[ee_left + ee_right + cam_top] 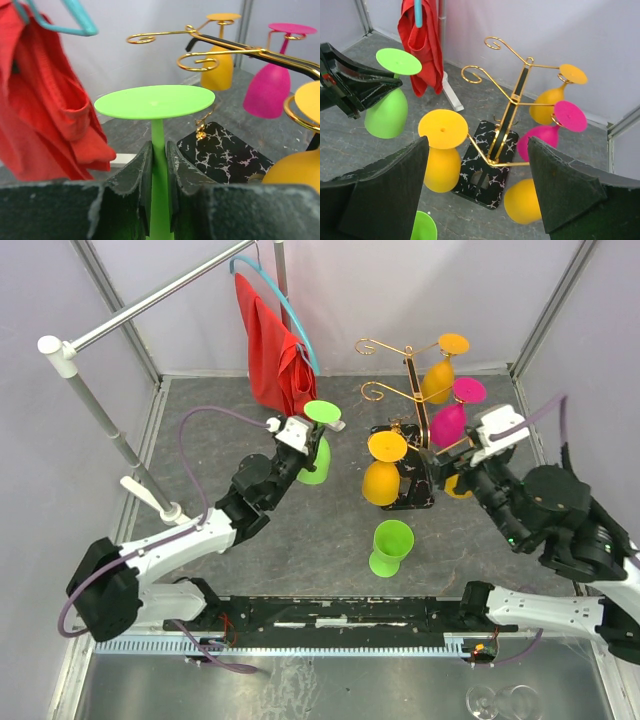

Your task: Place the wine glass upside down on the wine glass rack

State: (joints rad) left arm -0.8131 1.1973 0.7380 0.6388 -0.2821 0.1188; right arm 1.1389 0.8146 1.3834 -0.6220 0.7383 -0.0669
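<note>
Green wine glass in left gripper

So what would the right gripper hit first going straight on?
Likely the thin gold metal rack: its lower arm and black marbled base sit centred ahead of the right gripper, jaws open. The hanging orange plastic glass is just left; depth unclear.

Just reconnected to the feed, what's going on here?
The left claw is shut on the stem of a lime-green plastic wine glass, held upside down beside the thin gold metal rack with the black marbled base. Orange glasses and a pink glass hang there. The right claw hovers open near the rack, holding nothing.
</note>
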